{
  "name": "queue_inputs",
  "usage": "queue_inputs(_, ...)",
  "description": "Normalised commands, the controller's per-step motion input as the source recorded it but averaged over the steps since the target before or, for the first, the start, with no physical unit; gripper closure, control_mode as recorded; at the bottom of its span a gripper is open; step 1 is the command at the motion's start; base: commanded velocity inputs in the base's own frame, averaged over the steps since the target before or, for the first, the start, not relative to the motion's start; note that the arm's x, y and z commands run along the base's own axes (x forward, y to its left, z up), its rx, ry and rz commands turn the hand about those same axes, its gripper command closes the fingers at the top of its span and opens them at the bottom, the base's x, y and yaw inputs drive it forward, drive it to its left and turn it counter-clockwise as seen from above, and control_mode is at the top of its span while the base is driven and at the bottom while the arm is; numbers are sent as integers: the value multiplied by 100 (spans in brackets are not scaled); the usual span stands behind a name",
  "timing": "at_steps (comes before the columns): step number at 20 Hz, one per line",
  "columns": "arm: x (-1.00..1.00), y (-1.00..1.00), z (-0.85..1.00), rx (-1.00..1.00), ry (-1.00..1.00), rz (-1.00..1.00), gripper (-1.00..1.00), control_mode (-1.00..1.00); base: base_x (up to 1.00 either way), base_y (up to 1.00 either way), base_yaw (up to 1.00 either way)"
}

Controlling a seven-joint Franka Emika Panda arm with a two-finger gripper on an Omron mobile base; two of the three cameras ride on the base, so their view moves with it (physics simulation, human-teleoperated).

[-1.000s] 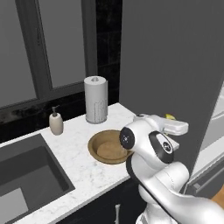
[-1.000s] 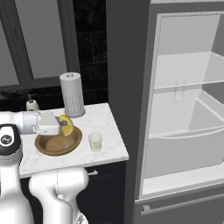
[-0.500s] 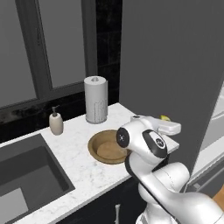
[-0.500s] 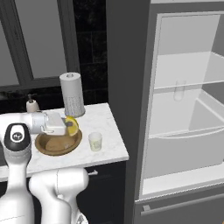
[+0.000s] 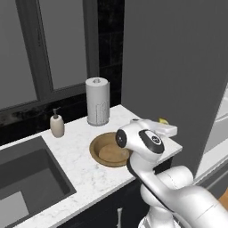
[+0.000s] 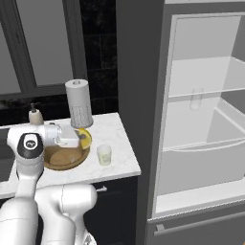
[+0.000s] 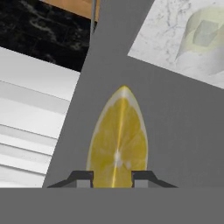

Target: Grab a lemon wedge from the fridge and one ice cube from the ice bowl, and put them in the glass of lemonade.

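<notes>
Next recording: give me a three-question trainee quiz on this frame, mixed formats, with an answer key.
1. True or false: the gripper holds the lemon wedge.
2. Which is nearer the fridge: A) the glass of lemonade, B) the wooden bowl, C) the soap dispenser?
3. Fill in: the fridge door stands ____.

Key: 1 true; 2 A; 3 open.

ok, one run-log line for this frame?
gripper: shut on lemon wedge | position: above ice bowl, beside glass of lemonade | fridge: open | wedge not yet in glass
</notes>
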Motion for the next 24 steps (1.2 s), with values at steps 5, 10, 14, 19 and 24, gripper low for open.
queue_inputs(5,27,-17,-26,1,5,-3,100,-100,0,0,0)
queue_inputs(10,21,-5,-25,0,1,0,100,-100,0,0,0)
queue_inputs(14,33,0,-28,0,0,-1,100,-100,0,0,0)
queue_inputs(19,34,0,-22,0,0,0,100,-100,0,0,0)
queue_inputs(24,34,0,-27,0,4,-3,100,-100,0,0,0)
